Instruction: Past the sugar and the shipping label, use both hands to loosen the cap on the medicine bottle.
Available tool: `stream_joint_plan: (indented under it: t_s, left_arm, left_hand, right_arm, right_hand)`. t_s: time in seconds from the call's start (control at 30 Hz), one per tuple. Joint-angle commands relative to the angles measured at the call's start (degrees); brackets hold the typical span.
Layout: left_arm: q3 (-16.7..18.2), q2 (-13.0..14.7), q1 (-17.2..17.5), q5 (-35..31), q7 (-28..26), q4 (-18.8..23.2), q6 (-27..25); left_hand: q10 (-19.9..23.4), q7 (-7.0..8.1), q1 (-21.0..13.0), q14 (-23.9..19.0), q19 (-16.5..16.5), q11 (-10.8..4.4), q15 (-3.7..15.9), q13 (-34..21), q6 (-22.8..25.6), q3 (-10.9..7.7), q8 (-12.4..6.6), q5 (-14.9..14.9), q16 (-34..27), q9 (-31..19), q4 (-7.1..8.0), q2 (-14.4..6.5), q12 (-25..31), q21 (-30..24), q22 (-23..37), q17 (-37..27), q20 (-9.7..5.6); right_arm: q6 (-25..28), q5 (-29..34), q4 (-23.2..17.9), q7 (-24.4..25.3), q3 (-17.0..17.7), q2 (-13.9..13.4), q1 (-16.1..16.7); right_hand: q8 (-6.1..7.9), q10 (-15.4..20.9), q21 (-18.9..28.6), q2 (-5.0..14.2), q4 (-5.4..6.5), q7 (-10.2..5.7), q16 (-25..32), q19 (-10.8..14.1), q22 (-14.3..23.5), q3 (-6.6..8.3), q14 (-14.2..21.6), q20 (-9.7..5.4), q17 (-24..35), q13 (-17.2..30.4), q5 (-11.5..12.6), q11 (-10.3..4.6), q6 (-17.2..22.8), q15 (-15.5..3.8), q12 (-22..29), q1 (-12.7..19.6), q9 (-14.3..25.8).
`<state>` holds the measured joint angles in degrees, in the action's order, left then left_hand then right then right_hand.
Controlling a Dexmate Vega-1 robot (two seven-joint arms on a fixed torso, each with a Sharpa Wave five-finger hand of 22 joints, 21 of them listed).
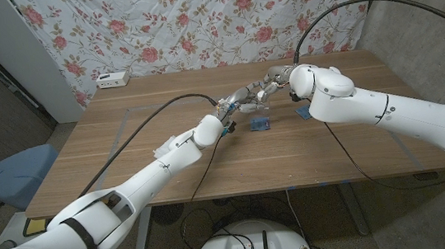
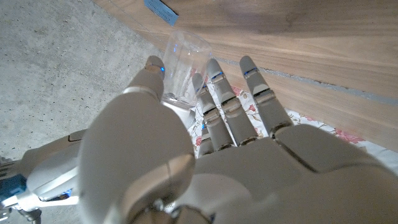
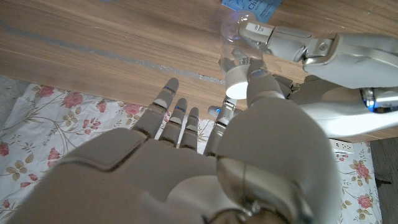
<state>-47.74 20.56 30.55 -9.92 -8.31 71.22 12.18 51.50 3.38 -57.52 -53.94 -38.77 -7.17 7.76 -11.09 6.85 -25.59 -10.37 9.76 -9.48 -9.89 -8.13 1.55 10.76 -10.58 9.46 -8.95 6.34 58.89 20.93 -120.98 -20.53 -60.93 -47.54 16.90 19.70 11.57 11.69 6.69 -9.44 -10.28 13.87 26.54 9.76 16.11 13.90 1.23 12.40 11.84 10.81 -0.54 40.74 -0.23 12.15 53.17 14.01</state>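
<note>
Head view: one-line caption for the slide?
Both hands meet above mid-table, left hand holding the clear medicine bottle, right hand at its cap.

Makeshift lab or test room: bare concrete wall [image 1: 409, 5], floral cloth backdrop [image 1: 195, 19], wooden table [image 1: 162, 106], trailing cables [image 1: 141, 137].

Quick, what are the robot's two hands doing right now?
Left hand: holding the clear bottle.
Right hand: fingers on the bottle's white cap.

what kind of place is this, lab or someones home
Probably a makeshift robot test room, not a home: a floral sheet hung as backdrop, a bare concrete wall, and a taped-off wooden table.
</note>
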Motion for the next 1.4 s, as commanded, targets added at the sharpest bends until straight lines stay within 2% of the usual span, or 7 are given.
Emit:
stream_joint_plan:
  t_s: [0.03, 0.2, 0.3, 0.77, 1.0, 1.23, 1.4]
  left_arm:
    - [-0.1, -0.14, -0.23, 0.09, 0.14, -0.27, 0.11]
    - [-0.1, -0.11, -0.14, 0.19, 0.22, -0.17, -0.06]
    - [-0.08, -0.11, -0.08, 0.19, 0.08, -0.2, 0.0]
    - [-0.04, -0.08, 0.18, 0.35, -0.03, -0.1, -0.15]
    - [-0.05, -0.21, 0.07, 0.42, -0.09, -0.45, 0.0]
    - [-0.04, -0.21, 0.1, 0.57, 0.01, -0.44, -0.15]
    - [0.0, -0.18, 0.15, 0.5, -0.18, -0.36, -0.24]
  left_hand:
    - [1.27, 0.63, 0.16, 0.09, 0.18, -0.96, 2.43, -0.12, 0.15, -0.28, -0.29, 0.28, -0.45, -0.09, 0.14, -0.87, 0.4, -0.04, 0.1, -0.23, 0.11]
    - [1.33, 0.57, 0.23, 0.1, 0.2, -0.95, 2.38, -0.12, 0.09, -0.3, -0.26, 0.27, -0.43, -0.09, 0.13, -0.79, 0.42, -0.04, 0.09, -0.21, 0.12]
    - [1.35, 0.56, 0.27, 0.1, 0.21, -0.97, 2.45, -0.12, 0.08, -0.33, -0.24, 0.27, -0.43, -0.09, 0.13, -0.78, 0.43, -0.03, 0.09, -0.21, 0.14]
    - [1.45, 0.51, 0.46, -0.02, 0.25, -0.94, 2.39, -0.13, 0.0, -0.56, -0.2, 0.29, -0.46, -0.09, 0.16, -0.83, 0.46, -0.03, 0.1, -0.22, 0.14]
    - [1.45, 0.42, 0.52, 0.08, 0.27, -0.98, 2.36, -0.13, -0.06, -0.67, -0.18, 0.29, -0.41, -0.09, 0.14, -0.83, 0.46, -0.03, 0.1, -0.21, 0.17]
    - [1.47, 0.45, 0.67, 0.1, 0.28, -0.92, 2.25, -0.14, -0.08, -0.79, -0.18, 0.29, -0.41, -0.09, 0.2, -0.9, 0.46, -0.04, 0.1, -0.22, 0.2]
    - [1.44, 0.49, 0.74, 0.09, 0.31, -0.87, 2.28, -0.14, -0.11, -0.84, -0.17, 0.28, -0.41, -0.09, 0.2, -0.89, 0.45, -0.03, 0.1, -0.22, 0.24]
  right_arm:
    - [-1.7, -0.9, 0.33, -0.72, 1.76, -0.09, 0.89]
    - [-2.1, -1.31, 0.3, -1.01, 2.39, -0.11, 1.18]
    - [-2.49, -1.93, 0.33, -1.31, 2.93, -0.21, 1.39]
    - [-4.78, -4.38, 0.55, -0.95, 5.47, -0.6, 2.95]
    - [-5.44, -5.42, 0.89, -0.3, 6.48, -0.45, 3.67]
    - [-6.15, -6.09, 1.01, 0.68, 7.28, -0.43, 4.39]
    - [-6.53, -6.55, 1.17, 1.07, 7.68, -0.4, 4.7]
  right_hand:
    - [-0.06, 0.14, -0.06, 1.12, -0.18, -1.92, 0.4, -0.21, 0.31, 0.93, 0.13, -0.47, 0.23, 0.09, 0.13, -1.13, 1.21, -0.53, -0.13, 1.44, 0.1]
    - [-0.3, 0.01, -0.12, 1.77, -0.19, -2.34, 0.36, -0.38, 0.32, 1.38, -0.08, -0.55, 0.3, 0.08, 0.07, -1.67, 0.97, -0.66, -0.24, 2.12, 0.01]
    - [-0.45, 0.03, -0.19, 2.83, -0.1, -2.44, 0.32, -0.61, 0.33, 2.05, -0.4, -0.67, 0.43, 0.09, 0.11, -2.01, 1.01, -0.79, -0.27, 2.92, -0.09]
    - [-0.72, -0.4, -0.34, 4.67, 0.11, -2.5, 0.28, -1.36, 0.35, 3.99, -1.32, -0.95, 0.88, 0.15, 0.49, -2.66, 1.55, -0.83, -0.44, 4.97, -0.28]
    - [-0.47, -0.51, -0.34, 5.06, 0.43, -2.48, 0.49, -1.62, 0.37, 4.98, -1.37, -1.12, 1.2, 0.2, 0.75, -3.01, 2.6, -1.04, -0.46, 5.76, -0.29]
    - [-0.04, -0.29, -0.26, 4.97, 0.83, -2.44, 0.78, -1.65, 0.38, 5.55, -1.21, -1.17, 1.48, 0.23, 0.88, -2.54, 3.95, -1.13, -0.34, 6.06, -0.25]
    - [0.2, -0.11, -0.18, 4.89, 0.94, -2.44, 0.93, -1.56, 0.39, 5.84, -1.12, -1.23, 1.63, 0.25, 0.93, -2.72, 4.67, -1.18, -0.26, 6.26, -0.23]
